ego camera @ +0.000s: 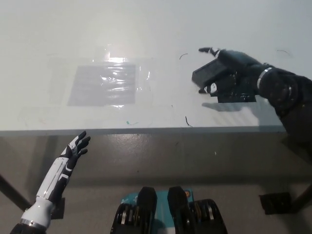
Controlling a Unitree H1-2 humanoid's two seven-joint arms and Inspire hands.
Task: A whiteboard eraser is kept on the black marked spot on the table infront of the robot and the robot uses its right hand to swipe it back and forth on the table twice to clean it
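My black right hand [233, 68] reaches in from the right over the white table [156, 29] and is open around the whiteboard eraser [207, 74], a dark block that sits tilted at the hand's left side. The eraser lies just left of the black marked spot [238, 97], which shows partly under the hand and wrist. My white left hand [74, 150] rests open below the table's front edge at the lower left, far from the eraser.
A clear taped sheet [104, 84] lies on the table at the left middle. Small pen marks [187, 122] sit near the front edge [146, 130], and another pen mark [183, 55] is just above the eraser.
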